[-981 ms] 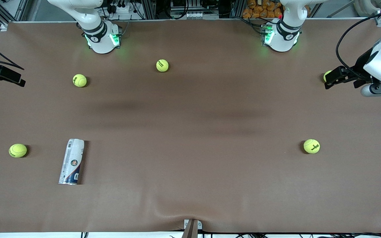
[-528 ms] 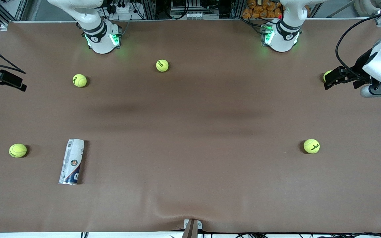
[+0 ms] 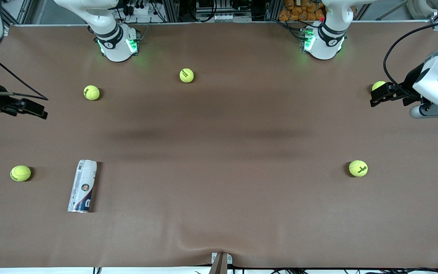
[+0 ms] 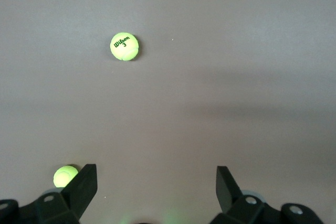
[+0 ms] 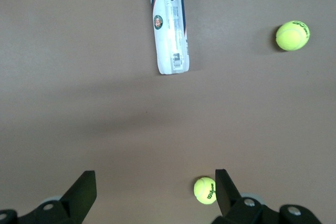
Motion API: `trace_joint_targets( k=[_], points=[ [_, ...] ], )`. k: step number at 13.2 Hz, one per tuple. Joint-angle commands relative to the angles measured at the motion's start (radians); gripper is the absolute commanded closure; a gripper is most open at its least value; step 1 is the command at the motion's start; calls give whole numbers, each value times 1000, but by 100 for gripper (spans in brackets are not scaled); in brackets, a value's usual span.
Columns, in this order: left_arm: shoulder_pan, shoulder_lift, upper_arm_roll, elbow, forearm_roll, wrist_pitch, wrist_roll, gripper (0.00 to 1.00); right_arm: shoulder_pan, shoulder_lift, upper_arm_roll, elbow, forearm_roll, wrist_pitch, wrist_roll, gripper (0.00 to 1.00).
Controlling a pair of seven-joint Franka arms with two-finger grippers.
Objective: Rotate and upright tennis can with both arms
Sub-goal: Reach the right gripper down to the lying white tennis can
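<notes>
A: What does the left wrist view show?
B: The left gripper [image 4: 156, 182], jaws wide apart above the brown table [image 4: 236, 77].
A: And balls?
B: One tennis ball [image 4: 124, 46] lies well clear; another ball [image 4: 65, 176] sits beside one finger [image 4: 84, 184].

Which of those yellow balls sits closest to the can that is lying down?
The tennis ball beside the tennis can, toward the right arm's end of the table. The four others lie well away from it.
</notes>
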Motion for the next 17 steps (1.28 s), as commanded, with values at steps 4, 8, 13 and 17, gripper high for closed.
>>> trace_joint_targets(
  k=[4, 8, 13, 17],
  points=[
    [7, -40, -9, 13, 1, -15, 17, 0, -2, 205, -1, 40, -5, 89, -41, 0],
    [17, -76, 0, 22, 65, -8, 17, 0, -1, 363, -2, 48, -2, 276, -139, 0],
    [17, -73, 0, 24, 87, -7, 17, 0, -11, 515, -2, 48, -10, 468, -171, 0],
    [21, -73, 3, 18, 59, -14, 15, 0, -14, 589, -2, 48, -10, 601, -199, 0]
  ],
)
